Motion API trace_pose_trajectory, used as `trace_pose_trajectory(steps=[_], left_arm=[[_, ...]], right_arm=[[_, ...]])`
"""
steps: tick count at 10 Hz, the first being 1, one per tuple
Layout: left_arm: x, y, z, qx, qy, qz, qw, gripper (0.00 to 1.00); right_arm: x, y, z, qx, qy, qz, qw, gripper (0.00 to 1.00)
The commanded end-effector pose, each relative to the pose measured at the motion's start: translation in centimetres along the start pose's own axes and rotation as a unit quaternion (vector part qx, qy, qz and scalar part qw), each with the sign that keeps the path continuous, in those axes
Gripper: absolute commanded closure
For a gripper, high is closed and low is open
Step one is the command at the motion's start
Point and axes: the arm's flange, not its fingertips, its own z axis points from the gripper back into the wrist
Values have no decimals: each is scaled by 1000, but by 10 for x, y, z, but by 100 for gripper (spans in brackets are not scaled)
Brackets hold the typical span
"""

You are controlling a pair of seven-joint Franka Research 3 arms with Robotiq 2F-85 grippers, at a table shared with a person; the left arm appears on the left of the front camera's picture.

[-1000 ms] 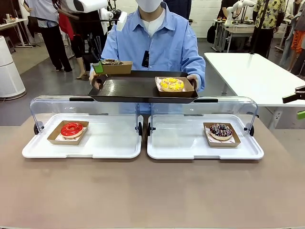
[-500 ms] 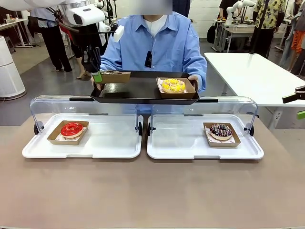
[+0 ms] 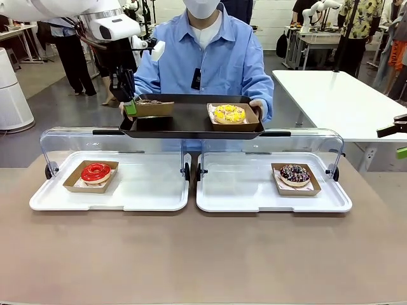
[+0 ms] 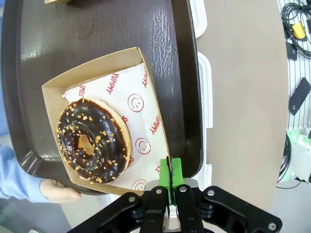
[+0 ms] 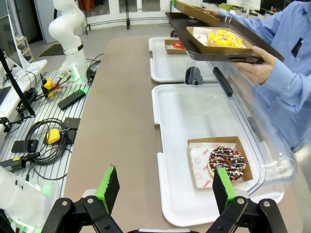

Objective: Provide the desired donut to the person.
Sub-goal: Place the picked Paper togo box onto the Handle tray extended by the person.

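We are nearly done: our left end effector (image 3: 130,107), at the upper left of the front view, is clamped on the edge of the cardboard box (image 4: 104,119) holding the chocolate nut donut (image 4: 93,141), and that box is held just above the dark tray (image 3: 191,121) the person (image 3: 206,57) holds. What remains, we judge, is setting it down, letting go and withdrawing. Our right end effector (image 5: 163,187) stands apart, empty, well above the tabletop (image 3: 203,254).

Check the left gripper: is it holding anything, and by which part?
Yes. The left gripper is shut on the near edge of the brown cardboard tray holding the chocolate nut-sprinkled donut, over the person's black serving tray.
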Motion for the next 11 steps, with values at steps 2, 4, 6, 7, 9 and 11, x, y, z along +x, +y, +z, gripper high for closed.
trace_pose_trajectory(steps=[2,4,6,7,9,11], left_arm=[[-2,10,-1,-4,-10,-16,1000,99],[-4,17,-5,-2,-10,-13,1000,99],[-5,21,-5,0,-15,-10,1000,39],[-6,22,-6,1,-14,-10,1000,0],[-8,25,-8,0,-13,-4,1000,0],[-8,24,-8,-3,-15,-2,1000,9]], right_arm=[[-1,1,0,2,-4,1,1000,0],[-1,1,0,2,-4,1,1000,0],[-1,1,0,2,-4,1,1000,0],[-1,1,0,2,-4,1,1000,0],[-1,1,0,2,-4,1,1000,0],[-1,1,0,2,-4,1,1000,0]])
